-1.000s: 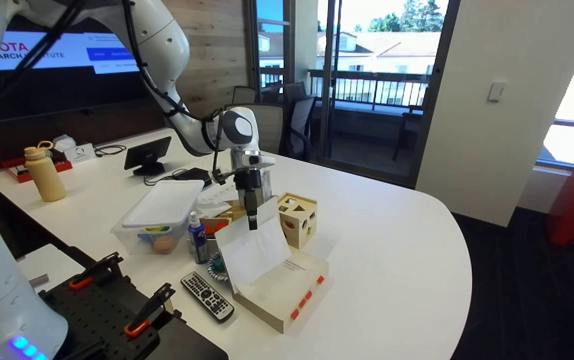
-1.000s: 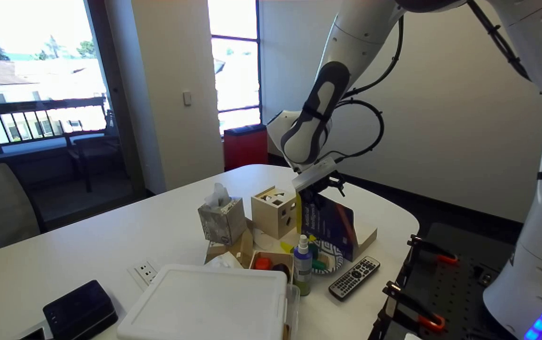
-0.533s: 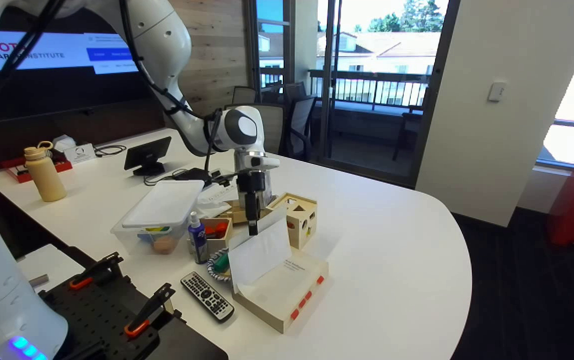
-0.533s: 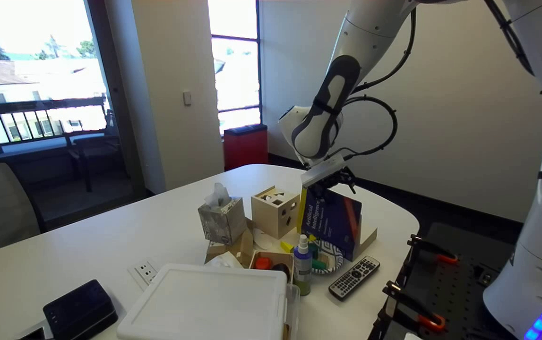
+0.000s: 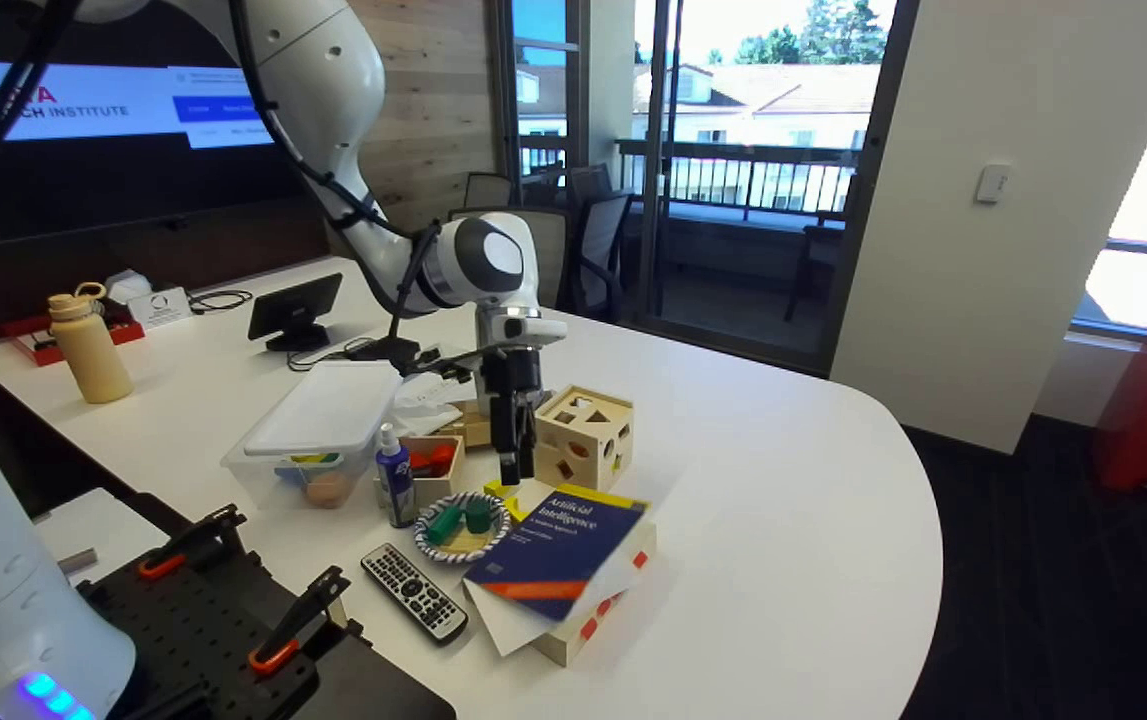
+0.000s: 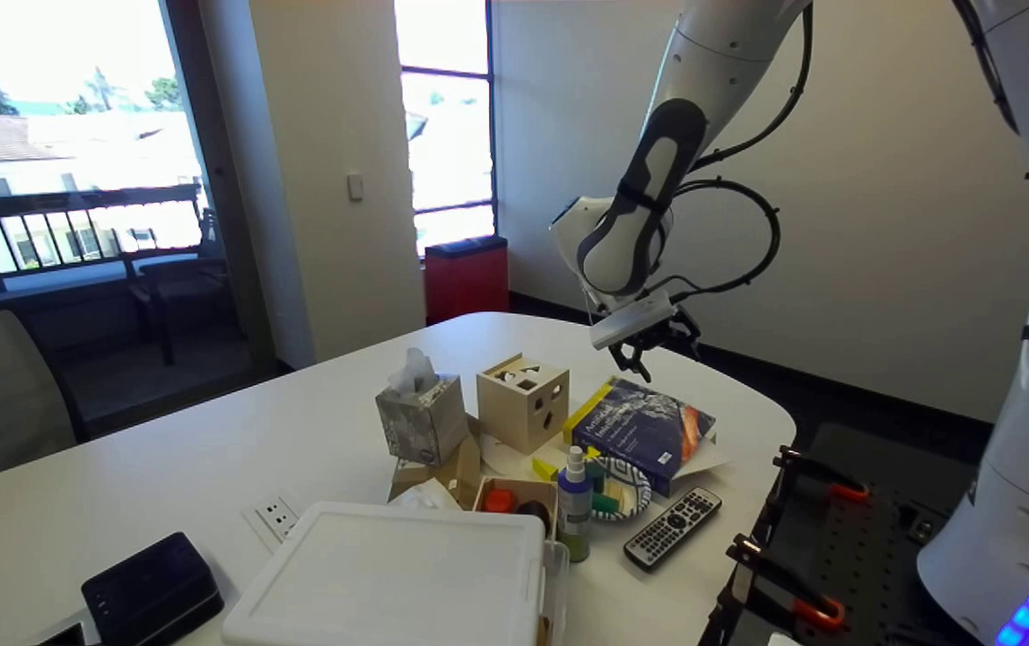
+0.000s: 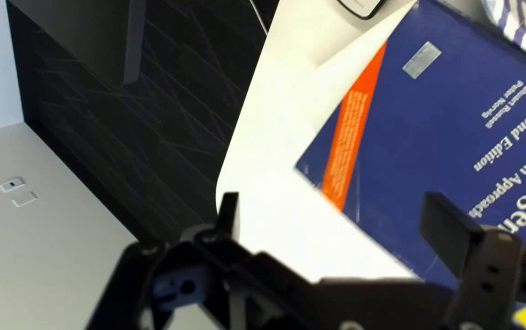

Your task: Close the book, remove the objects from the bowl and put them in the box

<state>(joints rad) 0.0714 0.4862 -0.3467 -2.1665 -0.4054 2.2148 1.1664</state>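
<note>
The blue book (image 5: 565,545) has its cover swung down over the pages, slightly askew in one place, with a white sheet sticking out; the cover also shows in an exterior view (image 6: 640,426) and the wrist view (image 7: 418,137). My gripper (image 5: 518,468) is open and empty above the book, apart from it; it shows open in the wrist view (image 7: 331,201). The patterned bowl (image 6: 642,492) sits beside the book and holds green pieces (image 5: 444,523) and a pale yellowish piece. A tan cardboard box (image 6: 467,471) with raised flaps stands behind, partly hidden.
A small open box (image 6: 518,492) holds red things. A spray bottle (image 5: 396,478), a remote (image 5: 415,593), a wooden shape cube (image 5: 588,430), a tissue box (image 6: 424,422) and a lidded plastic bin (image 6: 397,574) surround the bowl. Yellow pieces (image 5: 503,490) lie by the bowl.
The book's cover stood upright and has swung down over the pages, uncovering the bowl in an exterior view. My gripper has moved across the book and off the cover.
</note>
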